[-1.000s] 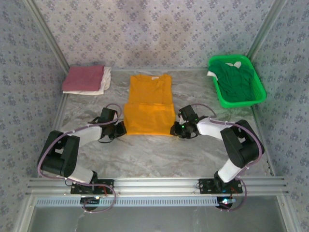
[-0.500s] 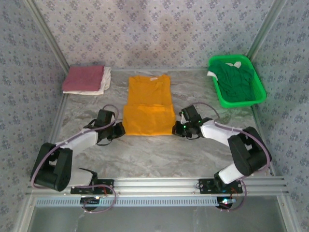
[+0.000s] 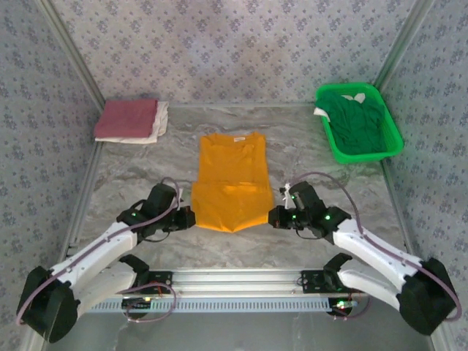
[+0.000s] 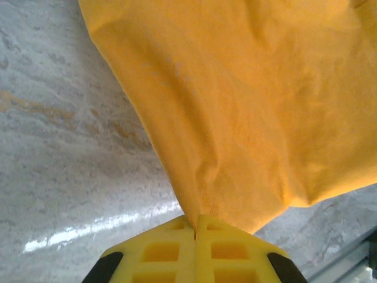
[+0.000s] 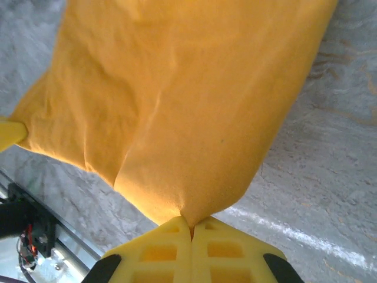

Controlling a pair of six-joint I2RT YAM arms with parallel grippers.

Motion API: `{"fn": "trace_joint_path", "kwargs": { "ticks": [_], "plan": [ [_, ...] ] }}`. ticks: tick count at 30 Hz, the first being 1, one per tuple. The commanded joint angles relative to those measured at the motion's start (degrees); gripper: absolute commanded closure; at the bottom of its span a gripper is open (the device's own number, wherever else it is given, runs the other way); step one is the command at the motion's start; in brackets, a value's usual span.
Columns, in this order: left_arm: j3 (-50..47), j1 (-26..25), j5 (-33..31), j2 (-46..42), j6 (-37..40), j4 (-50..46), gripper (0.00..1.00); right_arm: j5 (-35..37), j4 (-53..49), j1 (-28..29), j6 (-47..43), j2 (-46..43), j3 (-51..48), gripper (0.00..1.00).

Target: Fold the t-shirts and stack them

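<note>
An orange-yellow t-shirt (image 3: pixel 232 175) lies in the middle of the table, collar away from me, its near part doubled over. My left gripper (image 3: pixel 191 218) is shut on its near left corner, where the cloth (image 4: pixel 247 118) runs into the closed yellow jaws (image 4: pixel 195 227). My right gripper (image 3: pixel 272 216) is shut on the near right corner; the cloth (image 5: pixel 177 106) is pinched at the jaw line (image 5: pixel 191 230). The near edge sags between the two grippers. A dusty red t-shirt (image 3: pixel 126 118) lies folded on a white one (image 3: pixel 158 124) at the back left.
A bright green basket (image 3: pixel 358 123) at the back right holds a green t-shirt (image 3: pixel 352 121). Patterned walls close the table at the back and sides. A metal rail (image 3: pixel 234 278) runs along the near edge, close behind the grippers.
Both grippers have drawn the orange-yellow t-shirt's near edge toward me, sliding the whole shirt nearer. The right gripper closed on its corner early in this span. Both arms have stretched out wider.
</note>
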Motion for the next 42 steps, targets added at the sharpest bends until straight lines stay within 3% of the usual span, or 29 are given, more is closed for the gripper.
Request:
{"fn": "trace_joint_path", "kwargs": {
  "ticks": [1, 4, 8, 13, 19, 42],
  "plan": [
    [6.3, -0.2, -0.6, -2.5, 0.1, -4.8, 1.00, 2.9, -4.4, -0.6, 1.5, -2.5, 2.6, 1.00],
    [11.9, 1.2, -1.4, -0.7, 2.5, -4.4, 1.00, 3.3, -4.8, -2.9, -1.5, 0.3, 7.4, 1.00],
    [16.9, 7.4, 4.9, 5.0, 3.8, 0.7, 1.00, 2.7, -3.0, -8.1, -6.2, 6.5, 14.0, 1.00],
    [24.2, 13.0, 8.4, 14.9, 7.5, 4.3, 1.00, 1.1, 1.3, -14.4, -9.5, 15.9, 21.6, 1.00],
    [31.7, 16.9, 10.0, 27.9, 11.9, 6.6, 1.00, 0.6, 5.3, -17.4, -11.4, 27.8, 29.4, 1.00],
    [53.6, 21.4, 9.0, 53.9, 19.9, 6.6, 1.00, -3.6, 7.7, -22.9, -13.3, 51.3, 49.1, 1.00]
  ]
}}
